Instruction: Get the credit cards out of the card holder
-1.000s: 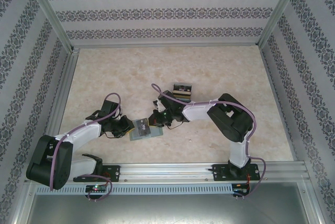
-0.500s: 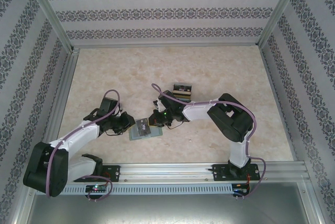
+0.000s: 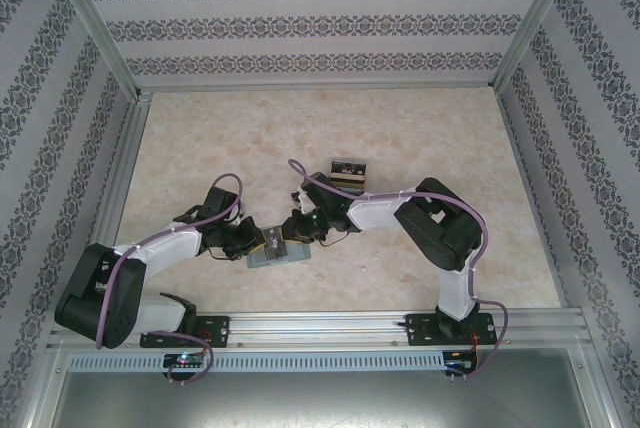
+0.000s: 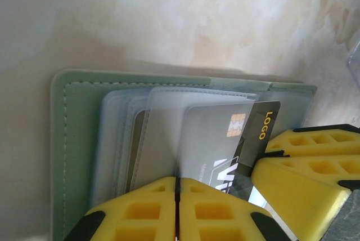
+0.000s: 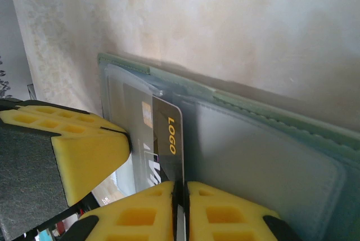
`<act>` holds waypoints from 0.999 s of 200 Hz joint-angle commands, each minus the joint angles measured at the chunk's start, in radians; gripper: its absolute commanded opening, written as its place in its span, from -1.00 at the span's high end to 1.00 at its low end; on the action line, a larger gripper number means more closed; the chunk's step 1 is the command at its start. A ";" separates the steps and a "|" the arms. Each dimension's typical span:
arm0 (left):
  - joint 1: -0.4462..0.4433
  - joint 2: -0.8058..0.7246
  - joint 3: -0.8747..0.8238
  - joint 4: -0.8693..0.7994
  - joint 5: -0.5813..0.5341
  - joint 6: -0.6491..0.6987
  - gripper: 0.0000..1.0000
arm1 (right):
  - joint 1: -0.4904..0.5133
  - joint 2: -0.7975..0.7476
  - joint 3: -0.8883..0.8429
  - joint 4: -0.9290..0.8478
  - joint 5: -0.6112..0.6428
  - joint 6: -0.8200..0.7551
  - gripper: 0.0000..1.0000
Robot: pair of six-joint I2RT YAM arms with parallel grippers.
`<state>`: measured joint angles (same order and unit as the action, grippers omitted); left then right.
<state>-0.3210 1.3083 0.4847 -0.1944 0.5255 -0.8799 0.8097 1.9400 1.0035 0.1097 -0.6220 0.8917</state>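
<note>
The card holder lies open on the bench. Looks like the left hand is clamped on its clear sleeve; the right hand is slightly open around the black card's edge. Best close it, then pull straight out, holder pinned flat.

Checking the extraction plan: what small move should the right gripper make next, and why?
Probably close on the black card and draw it straight out of its slot: the right gripper is slightly open around its edge, it is only partly out, and the left gripper seems clamped on the holder to brace it.

Marbled beige tabletop, patterned walls
</note>
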 commanded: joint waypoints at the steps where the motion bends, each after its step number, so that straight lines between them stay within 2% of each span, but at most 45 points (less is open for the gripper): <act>1: -0.015 0.010 0.015 -0.013 -0.013 0.009 0.83 | 0.017 0.025 0.026 0.004 -0.021 -0.007 0.66; 23: -0.017 0.012 0.015 -0.014 -0.015 0.010 0.84 | 0.020 0.033 0.035 0.004 -0.025 -0.005 0.68; 52: -0.017 0.007 0.017 -0.025 -0.021 0.013 0.84 | 0.016 0.021 0.023 0.008 -0.021 -0.004 1.00; 153: -0.017 -0.016 0.023 -0.060 -0.051 0.029 0.85 | -0.071 -0.134 -0.131 0.013 0.004 -0.028 1.00; 200: -0.016 -0.043 0.036 -0.059 -0.045 0.030 0.80 | -0.113 -0.257 -0.148 -0.067 0.008 -0.085 1.00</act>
<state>-0.3275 1.2957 0.4911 -0.2138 0.4953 -0.8711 0.7204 1.7611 0.8585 0.1036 -0.6258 0.8658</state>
